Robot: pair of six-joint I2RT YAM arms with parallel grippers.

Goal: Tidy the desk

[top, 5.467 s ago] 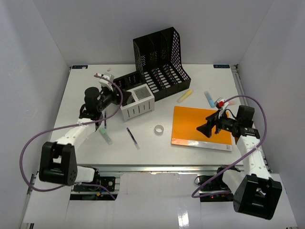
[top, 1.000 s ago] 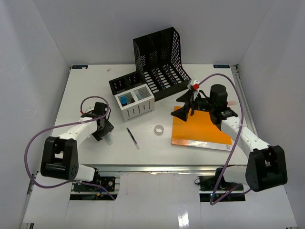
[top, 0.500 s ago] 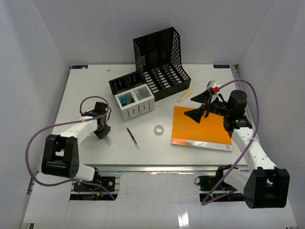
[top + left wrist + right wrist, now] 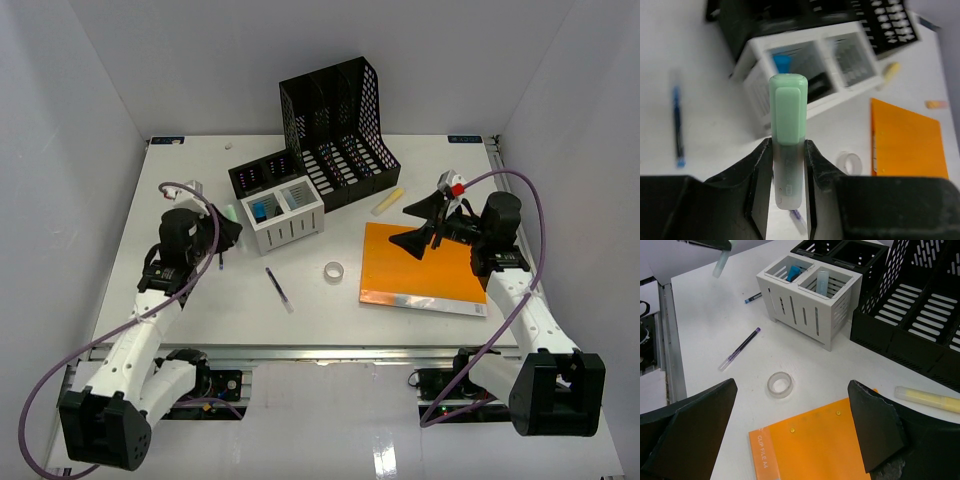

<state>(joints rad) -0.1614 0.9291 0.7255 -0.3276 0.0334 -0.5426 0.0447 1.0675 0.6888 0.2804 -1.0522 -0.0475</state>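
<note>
Your left claw (image 4: 789,167) just clamped the green highlighter (image 4: 788,112) and lifted it off the worktop (image 4: 330,312). I'd guess the white pen caddy (image 4: 758,92) is next. Your right claw (image 4: 419,227) hangs released.

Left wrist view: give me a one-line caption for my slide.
Left pincer shut on a green highlighter above the desk, white pen holder ahead.
</note>
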